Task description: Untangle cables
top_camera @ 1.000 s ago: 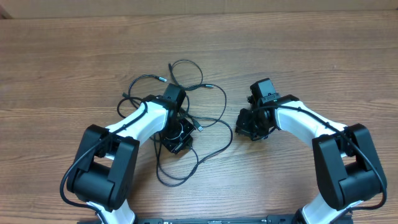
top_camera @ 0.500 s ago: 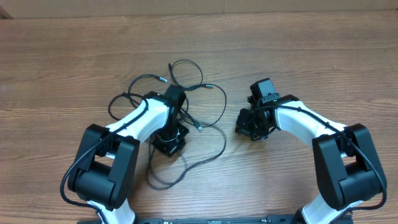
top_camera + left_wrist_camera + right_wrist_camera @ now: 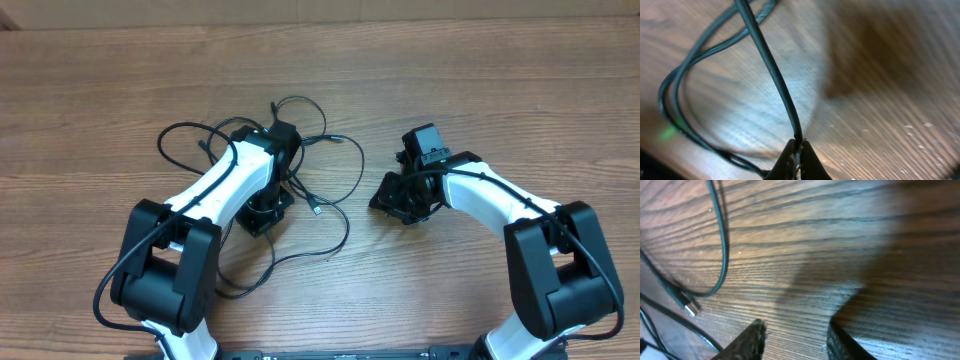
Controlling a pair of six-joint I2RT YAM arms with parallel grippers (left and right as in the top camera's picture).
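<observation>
The cables [image 3: 340,225] are thin black cords lying in loose loops on the wooden table, spread around my left arm. One silver plug tip [image 3: 317,209] lies between the arms. My left gripper [image 3: 258,218] is shut on one cable strand [image 3: 772,75], which runs up and away from the fingertips [image 3: 798,152] in the left wrist view. More loops [image 3: 675,120] lie beside it. My right gripper [image 3: 392,203] is open and empty, just right of the tangle. In the right wrist view its fingers [image 3: 795,340] sit over bare wood with a cable [image 3: 722,255] and plug [image 3: 690,307] to the left.
The wooden table [image 3: 520,110] extends far beyond the tangle on all sides. A cable loop [image 3: 185,140] reaches out to the left of my left arm. The arm bases stand at the near edge.
My left gripper moved left and away with the strand, dragging the tangle leftward and stretching its loops. The right arm barely moved.
</observation>
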